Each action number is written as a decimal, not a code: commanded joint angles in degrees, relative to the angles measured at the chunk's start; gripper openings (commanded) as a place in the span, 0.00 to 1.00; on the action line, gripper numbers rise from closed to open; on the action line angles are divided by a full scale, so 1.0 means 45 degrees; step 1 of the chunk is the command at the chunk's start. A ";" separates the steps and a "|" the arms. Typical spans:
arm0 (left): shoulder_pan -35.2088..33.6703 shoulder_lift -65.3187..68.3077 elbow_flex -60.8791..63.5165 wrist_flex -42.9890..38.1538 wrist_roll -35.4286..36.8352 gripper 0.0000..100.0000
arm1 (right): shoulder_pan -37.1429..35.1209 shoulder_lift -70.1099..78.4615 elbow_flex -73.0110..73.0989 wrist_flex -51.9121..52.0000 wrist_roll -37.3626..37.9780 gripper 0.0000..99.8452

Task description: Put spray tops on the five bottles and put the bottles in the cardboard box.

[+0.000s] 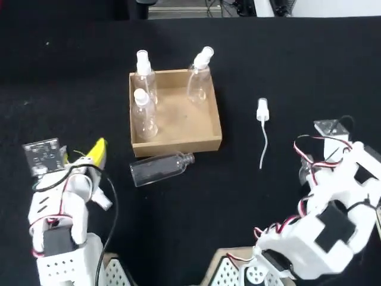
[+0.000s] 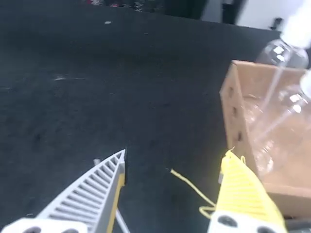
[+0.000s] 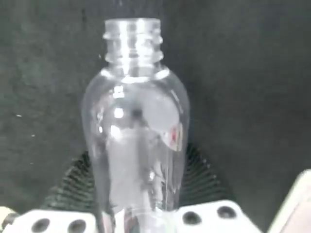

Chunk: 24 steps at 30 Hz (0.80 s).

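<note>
Inside right gripper (image 3: pixel 138 174) — bottle (image 3: pixel 136 111) lengthwise, neck outward.

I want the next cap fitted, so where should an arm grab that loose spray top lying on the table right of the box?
Grip the spray top by its white head, from above, jaws closing across its sides. It lies flat, and its dip tube looks too thin and bendy to hold. The left gripper is open and free.
</note>
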 commanded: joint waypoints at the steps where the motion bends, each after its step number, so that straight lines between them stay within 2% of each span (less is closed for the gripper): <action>1: -0.0322 0.0000 -0.1788 0.0996 -0.1172 0.29 | -0.0801 -0.2295 -0.0205 0.0254 -0.0547 0.01; 5: -0.0068 0.1543 -0.2960 0.1621 -0.2364 0.29 | -0.1875 -0.4523 0.0869 0.0254 -0.1348 0.01; 7: -0.0068 0.3145 -0.3878 0.2110 -0.2989 0.29 | -0.2422 -0.5714 0.1416 0.0254 -0.1856 0.01; 9: -0.0068 0.5158 -0.5011 0.2891 -0.4337 0.29 | -0.2969 -0.6926 0.1924 0.0293 -0.2383 0.01; 11: -0.0068 0.7131 -0.6320 0.3849 -0.6447 0.29 | -0.3477 -0.8020 0.2413 0.0371 -0.2755 0.01; 15: -0.0068 1.0100 -0.8195 0.5665 -1.2601 0.29 | -0.4259 -0.9641 0.3487 0.0371 -0.3184 0.01; 17: -0.0068 1.0921 -0.8469 0.6076 -1.4808 0.29 | -0.4532 -1.0129 0.3976 0.0391 -0.3184 0.01; 19: 0.0029 1.1350 -0.8488 0.6095 -1.5590 0.29 | -0.4708 -1.0325 0.4386 0.0391 -0.3184 0.01; 24: 0.1026 1.1702 -0.7512 0.4904 -1.5766 0.29 | -0.4767 -1.0344 0.4698 0.0391 -0.3165 0.01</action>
